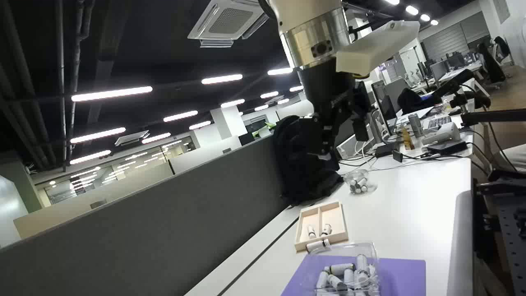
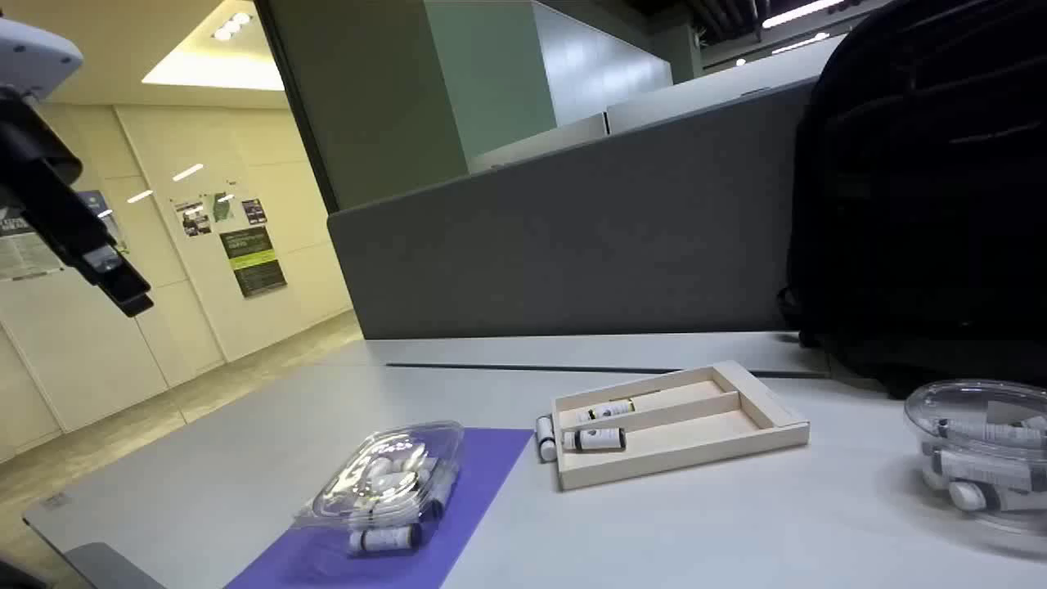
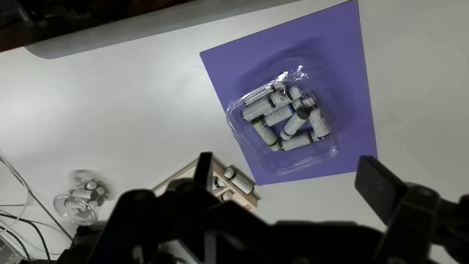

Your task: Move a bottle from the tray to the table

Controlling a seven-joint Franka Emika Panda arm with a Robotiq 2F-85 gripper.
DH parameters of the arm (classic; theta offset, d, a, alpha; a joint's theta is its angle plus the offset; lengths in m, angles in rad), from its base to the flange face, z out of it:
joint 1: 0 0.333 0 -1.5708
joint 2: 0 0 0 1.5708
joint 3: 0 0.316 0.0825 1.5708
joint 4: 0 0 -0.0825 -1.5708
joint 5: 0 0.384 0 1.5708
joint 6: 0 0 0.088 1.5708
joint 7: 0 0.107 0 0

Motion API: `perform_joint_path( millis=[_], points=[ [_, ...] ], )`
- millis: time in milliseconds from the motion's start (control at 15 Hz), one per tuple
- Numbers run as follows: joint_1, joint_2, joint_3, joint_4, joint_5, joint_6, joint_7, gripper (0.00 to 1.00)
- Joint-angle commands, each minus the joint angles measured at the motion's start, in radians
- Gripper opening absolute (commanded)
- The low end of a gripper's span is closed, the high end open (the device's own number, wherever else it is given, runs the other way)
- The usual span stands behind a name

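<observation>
The clear plastic tray [image 3: 282, 169] sits on the purple mat in the wrist view and holds several small white-labelled bottles [image 3: 264, 132]. The tray shows in both exterior views, at its rim [image 1: 361, 245] and its clear edge [image 2: 448, 429]. One bottle [image 3: 240, 181] lies on the white table [image 3: 139, 110] against the outside of a wooden box; this bottle shows in both exterior views [image 1: 317, 245] [image 2: 545, 438]. My gripper [image 3: 287, 170] is open and empty, high above the table. In an exterior view the gripper [image 1: 344, 144] hangs in the air.
The wooden two-compartment box [image 2: 687, 470] holds two bottles. A round clear container [image 2: 977, 491] with bottles stands farther along the table. The purple mat [image 3: 340, 91] lies under the tray. A black backpack [image 1: 304, 164] leans against the grey partition [image 1: 164, 218]. Cables and equipment lie beyond.
</observation>
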Motion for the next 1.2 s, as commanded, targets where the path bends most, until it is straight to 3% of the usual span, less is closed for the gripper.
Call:
perform_joint_path(
  millis=[0,800,1133],
  points=[
    [0.024,0.01,-0.023,0.001,-0.025,0.0,0.019,1.0],
    [0.024,0.011,-0.023,0.001,-0.025,0.0,0.019,1.0],
    [-0.065,0.07,-0.095,0.008,-0.041,0.075,-0.014,1.0]
  ],
)
